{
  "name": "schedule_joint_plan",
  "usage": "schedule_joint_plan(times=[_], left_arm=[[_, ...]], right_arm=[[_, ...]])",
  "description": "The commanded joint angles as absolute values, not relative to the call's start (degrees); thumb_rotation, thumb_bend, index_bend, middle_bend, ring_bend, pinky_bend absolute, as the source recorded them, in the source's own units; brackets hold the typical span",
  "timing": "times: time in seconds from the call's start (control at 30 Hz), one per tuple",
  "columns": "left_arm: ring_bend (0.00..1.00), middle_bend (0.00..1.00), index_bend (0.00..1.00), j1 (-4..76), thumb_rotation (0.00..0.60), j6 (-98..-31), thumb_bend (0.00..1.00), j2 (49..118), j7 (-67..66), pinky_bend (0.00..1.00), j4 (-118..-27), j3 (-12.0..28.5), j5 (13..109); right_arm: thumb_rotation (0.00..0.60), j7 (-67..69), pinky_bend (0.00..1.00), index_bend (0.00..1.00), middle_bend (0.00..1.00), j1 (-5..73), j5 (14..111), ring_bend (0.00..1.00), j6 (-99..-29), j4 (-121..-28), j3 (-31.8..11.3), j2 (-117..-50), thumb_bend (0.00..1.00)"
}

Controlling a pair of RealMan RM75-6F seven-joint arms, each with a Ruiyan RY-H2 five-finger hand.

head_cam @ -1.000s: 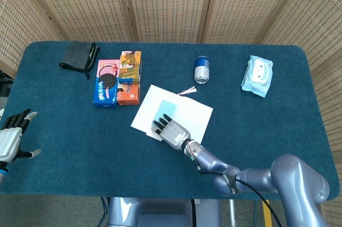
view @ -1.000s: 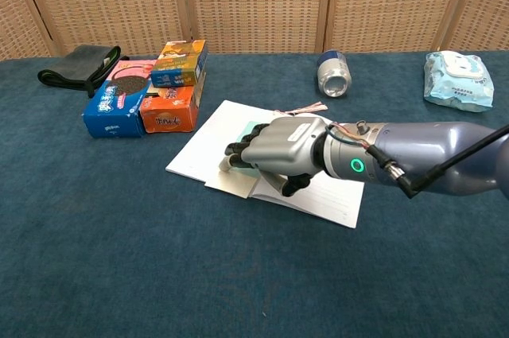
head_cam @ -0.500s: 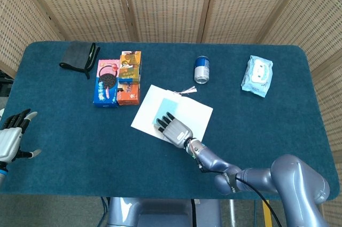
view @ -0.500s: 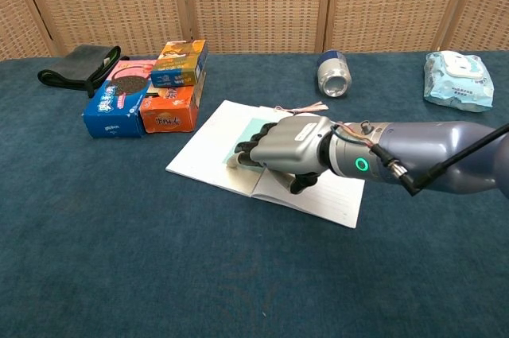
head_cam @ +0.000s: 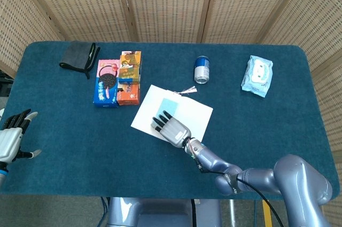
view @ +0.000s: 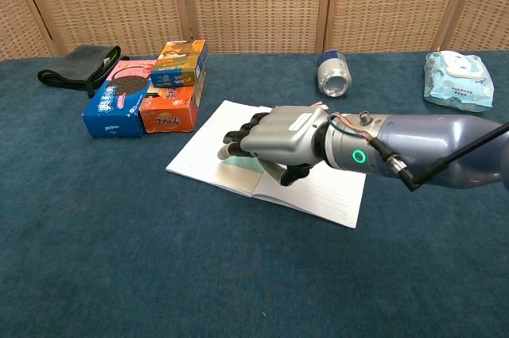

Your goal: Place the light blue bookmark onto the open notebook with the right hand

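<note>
The open notebook (head_cam: 192,115) lies white in the middle of the table, also seen in the chest view (view: 326,191). The light blue bookmark (head_cam: 169,105) lies flat on its left page, its pinkish tassel (head_cam: 186,92) reaching past the top edge. My right hand (head_cam: 170,128) hovers over the bookmark's near end with fingers extended and nothing in them. In the chest view this hand (view: 274,141) hides most of the bookmark; only a pale sliver (view: 237,161) shows beneath the fingers. My left hand (head_cam: 10,135) stays at the table's left edge, fingers spread, empty.
Three snack boxes (head_cam: 117,77) stand left of the notebook, with a black pouch (head_cam: 79,56) behind them. A drink can (head_cam: 201,69) stands behind the notebook. A wet-wipes pack (head_cam: 257,75) lies at the far right.
My right hand has lifted a little off the page and shifted slightly left. The bookmark has slid fully onto the notebook. The left hand has not moved.
</note>
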State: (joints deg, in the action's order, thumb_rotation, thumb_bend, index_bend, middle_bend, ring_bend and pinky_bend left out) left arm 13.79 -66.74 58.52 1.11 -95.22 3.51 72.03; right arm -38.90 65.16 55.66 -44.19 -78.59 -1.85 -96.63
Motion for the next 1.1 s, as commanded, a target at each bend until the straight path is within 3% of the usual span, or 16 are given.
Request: schedule_joint_plan(times=[0.03,0.23,0.3,0.43,0.47,0.57,0.7,0.77,1.1], left_arm=[[0.0,0.0,0.0,13.8,0.6,-66.7,0.04,58.5,1.1,0.0,-95.2,3.5,72.0],[0.0,0.0,0.0,13.9,0.6,-66.5,0.04,58.3,1.6,0.0,-95.3,3.5,72.2],[0.0,0.0,0.0,13.7,0.6,-66.8,0.04,58.0,2.2,0.0,-95.3,3.4,72.6],[0.0,0.0,0.0,13.2,0.6,-67.6,0.04,57.6,3.6,0.0,-95.2,3.3,73.6],[0.0,0.0,0.0,13.1,0.6,-67.8,0.03,57.5,3.8,0.0,-95.1,3.3,73.9],[0.0,0.0,0.0,12.7,0.6,-68.7,0.03,57.5,4.5,0.0,-94.9,3.1,75.1],[0.0,0.0,0.0,11.9,0.6,-70.9,0.03,57.7,4.9,0.0,-94.6,2.8,76.9],[0.0,0.0,0.0,10.8,0.6,-73.3,0.03,58.0,4.8,0.0,-94.8,2.5,78.2],[0.0,0.0,0.0,8.7,0.6,-78.2,0.03,59.5,2.9,0.0,-94.5,1.4,81.9]], right_arm=[[0.6,-37.7,0.0,0.0,0.0,64.8,56.8,0.0,-45.0,-78.7,-2.6,-96.6,1.0],[0.6,-33.7,0.0,0.0,0.0,62.4,63.2,0.0,-51.6,-82.5,-4.8,-93.5,1.0],[0.6,-31.2,0.0,0.0,0.0,60.4,67.0,0.0,-55.4,-85.5,-4.8,-90.4,0.95],[0.6,-26.2,0.0,0.0,0.0,54.7,74.0,0.0,-64.2,-90.3,-3.2,-83.6,0.32],[0.6,-25.2,0.0,0.0,0.0,53.5,75.3,0.0,-66.0,-90.8,-2.7,-82.3,0.21],[0.6,-19.9,0.0,0.0,0.0,47.0,78.9,0.0,-74.0,-92.7,-0.4,-76.8,0.04],[0.6,-11.4,0.0,0.0,0.0,37.2,80.5,0.0,-84.3,-93.0,2.5,-70.8,0.0],[0.6,-2.2,0.0,0.0,0.0,28.1,80.7,0.0,-92.7,-90.5,5.5,-68.6,0.0],[0.6,9.3,0.0,0.0,0.0,13.5,79.8,0.0,-101.5,-82.2,5.8,-71.1,0.0]])
